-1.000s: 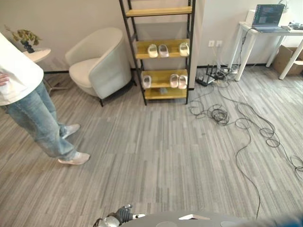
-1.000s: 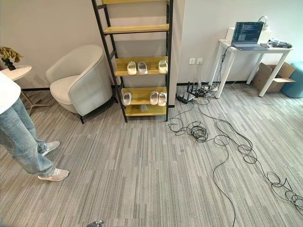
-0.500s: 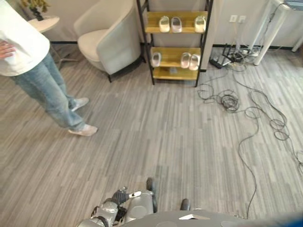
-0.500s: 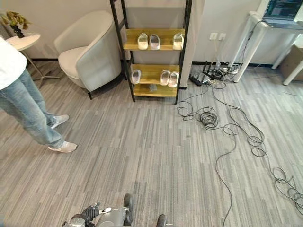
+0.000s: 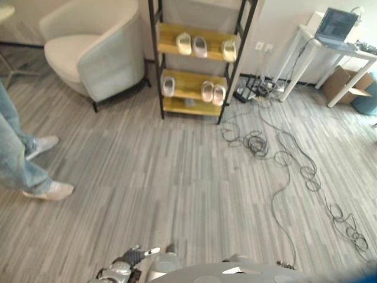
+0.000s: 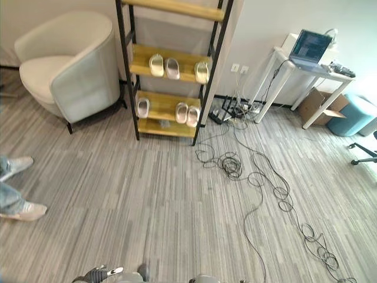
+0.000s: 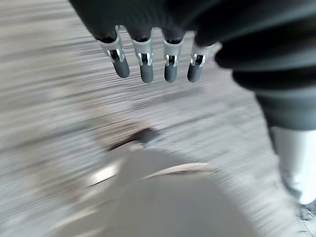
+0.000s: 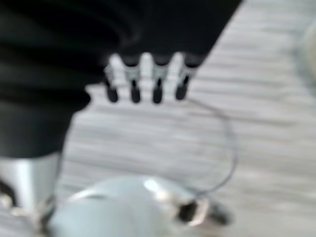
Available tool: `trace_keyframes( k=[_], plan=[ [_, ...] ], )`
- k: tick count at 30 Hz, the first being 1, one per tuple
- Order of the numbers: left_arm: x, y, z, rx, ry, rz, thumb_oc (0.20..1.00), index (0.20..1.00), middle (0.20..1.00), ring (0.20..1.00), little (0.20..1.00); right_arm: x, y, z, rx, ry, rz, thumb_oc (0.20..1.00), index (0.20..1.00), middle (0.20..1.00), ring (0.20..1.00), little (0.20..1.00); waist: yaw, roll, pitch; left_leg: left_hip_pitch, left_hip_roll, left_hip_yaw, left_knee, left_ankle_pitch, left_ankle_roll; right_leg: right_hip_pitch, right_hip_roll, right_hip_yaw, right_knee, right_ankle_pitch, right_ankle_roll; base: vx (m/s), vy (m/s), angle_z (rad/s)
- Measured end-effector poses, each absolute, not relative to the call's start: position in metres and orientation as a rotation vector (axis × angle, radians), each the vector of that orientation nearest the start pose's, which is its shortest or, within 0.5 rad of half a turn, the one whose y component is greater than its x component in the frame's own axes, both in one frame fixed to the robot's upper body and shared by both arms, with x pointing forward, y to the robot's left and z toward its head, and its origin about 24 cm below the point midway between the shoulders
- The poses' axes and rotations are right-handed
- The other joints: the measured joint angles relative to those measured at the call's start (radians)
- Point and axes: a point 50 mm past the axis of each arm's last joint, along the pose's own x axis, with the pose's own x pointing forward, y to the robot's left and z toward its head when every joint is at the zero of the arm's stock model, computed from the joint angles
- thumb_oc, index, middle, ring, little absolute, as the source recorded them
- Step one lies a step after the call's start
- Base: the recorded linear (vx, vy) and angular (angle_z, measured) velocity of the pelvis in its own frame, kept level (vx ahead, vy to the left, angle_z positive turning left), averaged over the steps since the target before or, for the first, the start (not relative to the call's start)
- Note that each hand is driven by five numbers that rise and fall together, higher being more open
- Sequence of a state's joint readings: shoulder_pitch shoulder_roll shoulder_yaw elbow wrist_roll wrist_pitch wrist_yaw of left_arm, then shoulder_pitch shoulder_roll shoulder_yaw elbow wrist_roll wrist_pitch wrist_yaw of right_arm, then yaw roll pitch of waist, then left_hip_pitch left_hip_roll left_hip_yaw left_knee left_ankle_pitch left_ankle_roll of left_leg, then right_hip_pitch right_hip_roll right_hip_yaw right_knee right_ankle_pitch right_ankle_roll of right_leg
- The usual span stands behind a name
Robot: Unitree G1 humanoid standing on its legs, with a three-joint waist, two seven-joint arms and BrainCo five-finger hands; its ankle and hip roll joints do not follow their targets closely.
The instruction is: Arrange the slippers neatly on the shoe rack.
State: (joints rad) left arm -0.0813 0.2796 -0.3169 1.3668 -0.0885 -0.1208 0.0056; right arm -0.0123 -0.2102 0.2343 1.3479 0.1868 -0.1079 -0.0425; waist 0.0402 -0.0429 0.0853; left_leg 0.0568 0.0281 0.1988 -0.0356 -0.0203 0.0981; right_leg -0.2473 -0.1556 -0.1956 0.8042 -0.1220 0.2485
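Pale slippers sit on the shoe rack (image 5: 156, 59), a black-framed unit with wooden shelves standing against the wall. Upper occupied shelf: a close pair (image 5: 191, 45) toward the rack's left side, one single slipper (image 5: 229, 50) by its right post. Shelf below: a lone slipper (image 5: 168, 86) at the left, another pair (image 5: 212, 92) side by side at the right. All stand with toes toward the room.

Left of the rack, a light armchair (image 5: 94, 50), nearly touching its frame. Right of the rack, a white table (image 6: 283, 68) carrying an open laptop (image 6: 310, 46), a cardboard box (image 5: 344, 82) under it. Dark cables (image 5: 277, 154) trail from the rack's right foot out across the grey striped floor (image 5: 165, 177).

Well to the left of the rack, a person's jeans leg and pale shoe (image 5: 50, 190).

Left hand (image 7: 153, 61), far from the rack and low above the floor: fingers hang loose and straight, holding nothing. Right hand (image 8: 145, 81): likewise relaxed, empty, over the floor.
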Motion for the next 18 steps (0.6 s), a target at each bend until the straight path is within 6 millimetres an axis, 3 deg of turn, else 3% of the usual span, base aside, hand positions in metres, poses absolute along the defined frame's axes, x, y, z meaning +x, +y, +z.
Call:
trace_keyframes(
  k=[1, 2, 3, 4, 5, 6, 7, 8, 9, 10, 11, 12, 14, 16, 17, 18],
  plan=[
    [0.11, 0.231, -0.158, 0.365, 1.16, -0.049, 1.0, 1.0, 1.0, 1.0, 1.0, 0.083, -0.224, -0.165, -0.189, 1.199, -0.11, 1.0, 1.0, 1.0, 1.0, 1.0, -0.036, 0.036, 0.011, 0.026, -0.005, -0.002, -0.01, -0.023, -0.01, -0.029, -0.018, -0.028, -0.094, -0.007, -0.019, 0.68, -0.077, 0.32],
    [0.123, 0.217, -0.157, 0.358, 1.125, -0.086, 1.0, 1.0, 1.0, 1.0, 1.0, 0.083, -0.229, -0.165, -0.126, 1.19, -0.182, 1.0, 1.0, 1.0, 1.0, 1.0, -0.079, 0.073, 0.02, 0.062, -0.024, -0.029, -0.026, -0.047, -0.011, -0.036, -0.05, -0.09, -0.366, 0.004, -0.092, 0.86, -0.224, 0.68],
    [0.125, 0.214, -0.157, 0.363, 1.123, -0.103, 1.0, 1.0, 1.0, 1.0, 1.0, 0.08, -0.229, -0.165, -0.079, 1.183, -0.22, 1.0, 1.0, 1.0, 1.0, 1.0, -0.1, 0.07, 0.027, 0.084, -0.054, -0.054, -0.022, -0.08, -0.02, -0.031, -0.077, -0.08, -0.694, 0.061, -0.114, 0.88, -0.299, 0.67],
    [0.127, 0.207, -0.158, 0.363, 1.112, -0.122, 1.0, 1.0, 1.0, 1.0, 1.0, 0.075, -0.229, -0.166, -0.073, 1.196, -0.223, 1.0, 1.0, 1.0, 1.0, 1.0, -0.104, 0.069, 0.028, 0.103, -0.063, -0.068, -0.018, -0.094, -0.036, -0.044, -0.093, -0.061, -0.745, 0.087, -0.104, 0.76, -0.265, 0.8],
    [0.131, 0.209, -0.156, 0.39, 1.101, -0.134, 1.0, 1.0, 1.0, 1.0, 1.0, 0.069, -0.229, -0.167, -0.077, 1.227, -0.223, 1.0, 1.0, 1.0, 1.0, 1.0, -0.118, 0.071, 0.035, 0.128, -0.07, -0.112, -0.014, -0.12, -0.045, -0.043, -0.111, -0.014, -0.886, 0.156, -0.096, 0.37, -0.132, 0.7],
    [0.131, 0.209, -0.156, 0.406, 1.103, -0.143, 1.0, 1.0, 1.0, 1.0, 1.0, 0.068, -0.23, -0.167, -0.077, 1.237, -0.226, 1.0, 1.0, 1.0, 1.0, 1.0, -0.125, 0.053, 0.04, 0.142, -0.07, -0.126, -0.013, -0.135, -0.043, -0.047, -0.123, -0.009, -0.901, 0.181, -0.092, 0.7, -0.233, 0.88],
    [0.124, 0.212, -0.158, 0.42, 1.119, -0.137, 1.0, 1.0, 1.0, 1.0, 1.0, 0.065, -0.23, -0.168, -0.073, 1.245, -0.23, 1.0, 1.0, 1.0, 1.0, 1.0, -0.132, 0.049, 0.055, 0.184, -0.053, -0.135, -0.016, -0.146, -0.064, -0.047, -0.125, -0.017, -0.875, 0.204, -0.113, 0.52, -0.176, 0.6],
    [0.114, 0.214, -0.161, 0.426, 1.146, -0.139, 1.0, 1.0, 1.0, 1.0, 1.0, 0.055, -0.231, -0.169, -0.072, 1.274, -0.238, 1.0, 1.0, 1.0, 1.0, 1.0, -0.141, 0.062, 0.052, 0.209, -0.032, -0.156, -0.018, -0.171, -0.08, -0.059, -0.119, -0.011, -0.847, 0.206, -0.114, 0.91, -0.343, 0.95],
    [0.095, 0.219, -0.165, 0.427, 1.204, -0.134, 1.0, 1.0, 1.0, 1.0, 1.0, 0.045, -0.232, -0.17, -0.063, 1.296, -0.251, 1.0, 1.0, 1.0, 1.0, 1.0, -0.16, 0.049, 0.022, 0.249, 0.004, -0.205, -0.03, -0.213, -0.11, -0.011, -0.099, -0.001, -0.831, 0.18, -0.104, 0.39, -0.165, 0.97],
    [0.087, 0.216, -0.167, 0.422, 1.23, -0.139, 1.0, 1.0, 1.0, 1.0, 1.0, 0.031, -0.236, -0.17, -0.065, 1.333, -0.268, 1.0, 1.0, 1.0, 1.0, 1.0, -0.164, 0.065, 0.025, 0.289, 0.046, -0.231, -0.034, -0.225, -0.132, 0.019, -0.073, 0.02, -0.811, 0.263, -0.093, 0.73, -0.373, 1.31],
    [0.079, 0.207, -0.17, 0.397, 1.252, -0.156, 1.0, 1.0, 1.0, 1.0, 1.0, 0.025, -0.241, -0.17, -0.071, 1.357, -0.288, 1.0, 1.0, 1.0, 1.0, 1.0, -0.164, 0.097, 0.023, 0.299, 0.103, -0.247, 0.007, -0.222, -0.17, 0.048, -0.021, 0.046, -0.75, 0.277, -0.101, 0.48, -0.336, 0.98],
    [0.069, 0.2, -0.173, 0.357, 1.273, -0.152, 1.0, 1.0, 1.0, 1.0, 1.0, 0.026, -0.246, -0.169, -0.075, 1.36, -0.299, 1.0, 1.0, 1.0, 1.0, 1.0, -0.155, 0.11, 0.015, 0.292, 0.134, -0.241, 0.054, -0.183, -0.224, 0.06, 0.001, 0.039, -0.7, 0.238, -0.137, 0.6, -0.497, 0.7],
    [0.058, 0.2, -0.174, 0.266, 1.3, -0.083, 1.0, 1.0, 1.0, 1.0, 1.0, 0.042, -0.25, -0.166, -0.086, 1.318, -0.288, 1.0, 1.0, 1.0, 1.0, 1.0, -0.143, 0.105, -0.002, 0.228, 0.165, -0.26, 0.228, -0.122, -0.294, 0.094, 0.026, 0.03, -0.677, 0.194, -0.177, 0.29, -0.485, 0.18],
    [0.06, 0.208, -0.173, 0.173, 1.31, 0.042, 1.0, 1.0, 1.0, 1.0, 1.0, 0.06, -0.249, -0.164, -0.086, 1.261, -0.271, 1.0, 1.0, 1.0, 1.0, 1.0, -0.128, 0.084, 0.006, 0.078, 0.17, -0.293, 0.525, -0.031, -0.287, 0.144, 0.042, 0.007, -0.696, 0.17, -0.21, 0.17, -0.459, 0.17],
    [0.058, 0.213, -0.173, 0.156, 1.314, 0.076, 1.0, 1.0, 1.0, 1.0, 1.0, 0.063, -0.248, -0.164, -0.085, 1.255, -0.266, 1.0, 1.0, 1.0, 1.0, 1.0, -0.121, 0.082, 0.005, 0.049, 0.171, -0.293, 0.57, 0.025, -0.285, 0.153, 0.052, -0.005, -0.694, 0.164, -0.22, 0.22, -0.395, 0.17],
    [0.064, 0.229, -0.169, 0.134, 1.286, 0.161, 1.0, 1.0, 1.0, 1.0, 1.0, 0.065, -0.237, -0.166, -0.098, 1.256, -0.212, 1.0, 1.0, 1.0, 1.0, 1.0, -0.088, 0.025, 0.024, -0.068, 0.178, -0.251, 0.826, 0.204, -0.22, 0.224, 0.043, -0.027, -0.716, 0.159, -0.273, 0.31, -0.276, 0.38]
  ],
)
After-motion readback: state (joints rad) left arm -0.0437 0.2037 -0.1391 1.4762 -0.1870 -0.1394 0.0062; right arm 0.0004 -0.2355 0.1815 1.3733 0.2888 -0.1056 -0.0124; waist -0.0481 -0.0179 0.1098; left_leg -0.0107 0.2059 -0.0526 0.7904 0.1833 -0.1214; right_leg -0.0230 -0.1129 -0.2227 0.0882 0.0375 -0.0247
